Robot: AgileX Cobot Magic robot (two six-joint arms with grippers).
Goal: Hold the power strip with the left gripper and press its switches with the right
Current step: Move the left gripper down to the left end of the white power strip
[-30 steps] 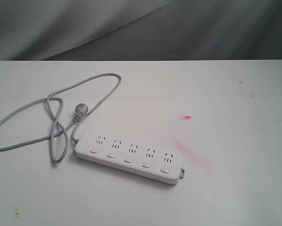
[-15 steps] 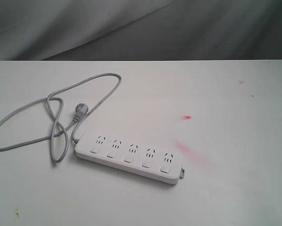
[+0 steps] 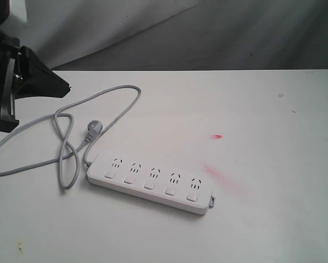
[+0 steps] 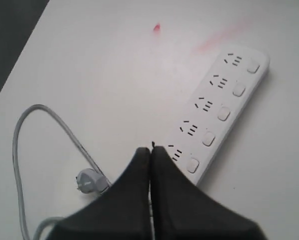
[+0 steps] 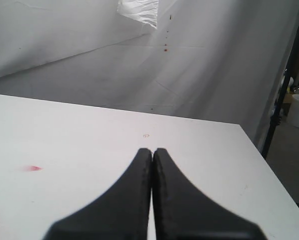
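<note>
Room lies open all round. Ahead of our right hand [image 5: 152, 152], its fingers pressed together on nothing, bare counter [image 5: 79, 145] runs to its far edge. Our left hand [image 4: 150, 150], likewise closed and empty, hangs above the grey cord [image 4: 49, 125] and plug [image 4: 88, 182]. The power strip [image 4: 219, 105] stretches away beyond its tips, untouched. It is long, white and flat, with five sockets and five square switches [image 4: 223, 113] in a row.

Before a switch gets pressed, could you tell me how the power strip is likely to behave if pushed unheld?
The power strip looks stiff and flat on the smooth table, so it would probably slide rather than tip. Its grey cord lies in loose loops, likely floppy and little anchor.
</note>
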